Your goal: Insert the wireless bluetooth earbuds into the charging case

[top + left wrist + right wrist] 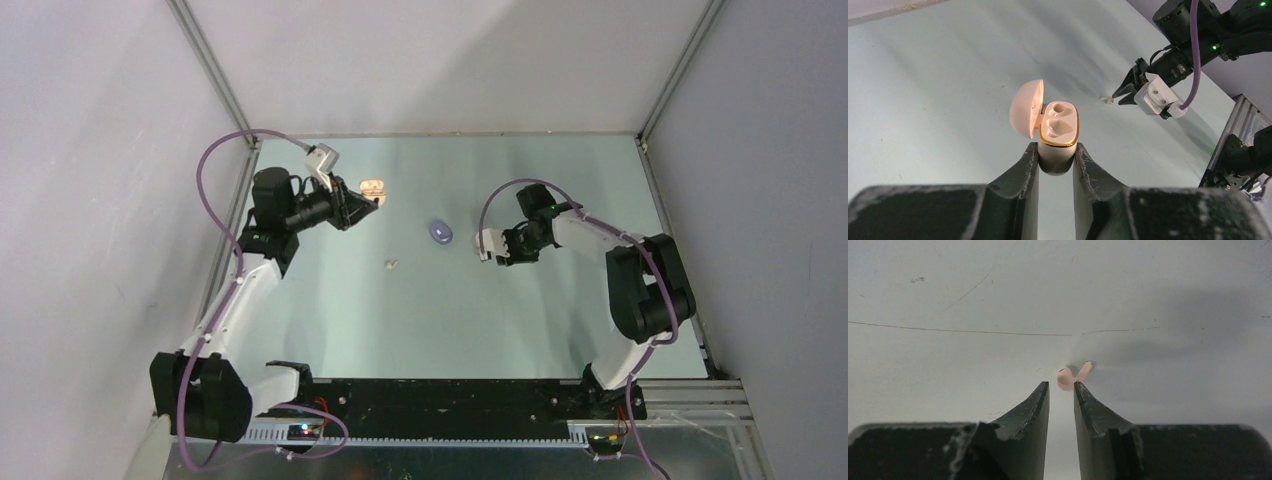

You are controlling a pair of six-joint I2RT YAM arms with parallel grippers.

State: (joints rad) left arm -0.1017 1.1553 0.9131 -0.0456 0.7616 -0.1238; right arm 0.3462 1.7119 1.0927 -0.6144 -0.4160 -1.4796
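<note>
Nearest the front edge, abt mid-surface (500, 330), one cream bud (392, 264) lies loose, stem tilted up in the right wrist view. It's the task piece to fetch. Another bud lies loose further left.

Right claw (1061, 386) comes next, on the right-edge side of the bud, tips aimed at it. Jaws are narrow w/ a slim gap & nothing betw them. The bud lies ahead of the tips, a touch right of the gap line, not gripped. The narrow set prob suits so small a piece, w/ little closing left once the tips straddle it.

Purple case (440, 232) rests further back, nr centre, betw the two claws & touched by neither. Lid looks down, tho it's too small to be sure.

Furthest, toward the far-left corner, left claw (1057, 150) clamps the cream case (1059, 131) by its lower body. Its lid (1026, 107) is swung open to one side, gold-rimmed sockets facing up. I judge it's held so the case can't slide while a bud is pushed in & the opening stays clear. Whether a socket is already filled: can't tell.

Next move needs the right claw centred on the bud before closing. Off-line, the bud could flick away.
</note>
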